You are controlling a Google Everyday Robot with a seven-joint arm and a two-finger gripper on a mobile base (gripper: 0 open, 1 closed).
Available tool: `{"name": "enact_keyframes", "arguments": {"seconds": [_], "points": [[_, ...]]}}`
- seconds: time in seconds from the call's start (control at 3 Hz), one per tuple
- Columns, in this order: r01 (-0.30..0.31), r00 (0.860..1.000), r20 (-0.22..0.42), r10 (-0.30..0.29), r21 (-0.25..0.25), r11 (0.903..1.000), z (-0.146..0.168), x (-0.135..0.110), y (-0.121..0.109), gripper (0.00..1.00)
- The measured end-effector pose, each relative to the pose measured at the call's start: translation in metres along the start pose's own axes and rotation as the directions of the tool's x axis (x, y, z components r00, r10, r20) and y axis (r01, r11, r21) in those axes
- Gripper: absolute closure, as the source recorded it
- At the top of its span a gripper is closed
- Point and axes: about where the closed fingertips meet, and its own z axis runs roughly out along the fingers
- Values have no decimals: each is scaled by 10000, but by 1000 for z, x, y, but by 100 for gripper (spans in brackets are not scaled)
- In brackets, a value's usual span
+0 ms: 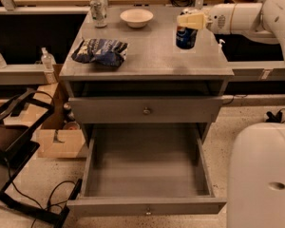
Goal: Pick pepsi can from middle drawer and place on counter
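The pepsi can (185,37), dark blue with a white-red logo, is upright at the right rear of the grey counter (152,56), at or just above its surface. My gripper (191,21) reaches in from the right on a white arm and is shut on the can's top. The middle drawer (147,167) is pulled fully open below, with nothing in it.
On the counter are a dark chip bag (100,51) at the left, a white bowl (137,17) and a silver-greenish can (99,7) at the back. The upper drawer (145,109) is shut. A cardboard box (57,141) and black frame (9,141) stand left; my white body (261,175) is bottom right.
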Motion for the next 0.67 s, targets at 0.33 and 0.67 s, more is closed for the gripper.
{"name": "enact_keyframes", "arguments": {"seconds": [0.33,0.67], "points": [[40,9995,321,-48,259,9997,21,-5,-19,100],[261,9997,-63,-257,873,9958,38,2,-37,100]]}}
